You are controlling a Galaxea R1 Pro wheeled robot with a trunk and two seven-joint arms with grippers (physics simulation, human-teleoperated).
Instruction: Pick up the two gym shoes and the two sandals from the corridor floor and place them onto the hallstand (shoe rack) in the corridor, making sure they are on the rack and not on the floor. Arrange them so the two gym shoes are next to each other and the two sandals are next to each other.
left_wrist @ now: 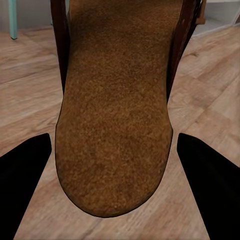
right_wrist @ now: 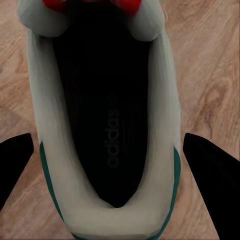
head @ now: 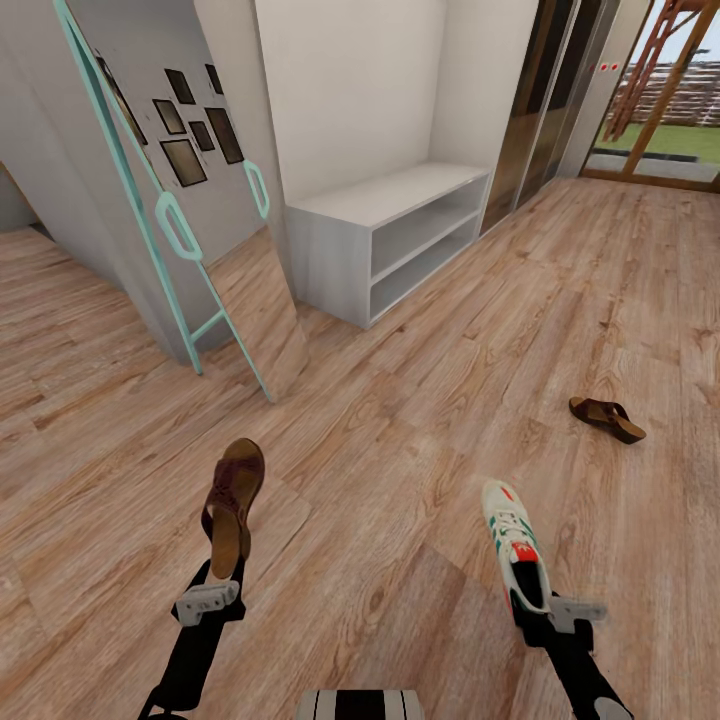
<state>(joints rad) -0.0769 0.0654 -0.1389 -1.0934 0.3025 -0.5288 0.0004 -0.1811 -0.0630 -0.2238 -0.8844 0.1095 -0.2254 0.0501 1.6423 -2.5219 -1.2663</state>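
Note:
My left gripper (head: 220, 578) is shut on the heel of a dark brown sandal (head: 235, 495) and holds it above the corridor floor (head: 400, 450). In the left wrist view its tan footbed (left_wrist: 115, 100) lies between the black fingertips (left_wrist: 30, 170). A white gym shoe (head: 515, 545) with green stripes and red patches is held at the heel, with my right gripper (head: 532, 600) shut on it. The right wrist view looks into that gym shoe (right_wrist: 107, 110). A second sandal (head: 607, 418) lies on the floor at the right. The light-grey hallstand (head: 390, 200) stands ahead against the wall, and I see nothing on its top or in its shelves.
A tall mirror with a teal frame (head: 185, 235) leans against the wall left of the hallstand. Lift doors (head: 550, 95) and a glass exit (head: 665, 120) lie beyond on the right. Open plank flooring stretches between me and the rack.

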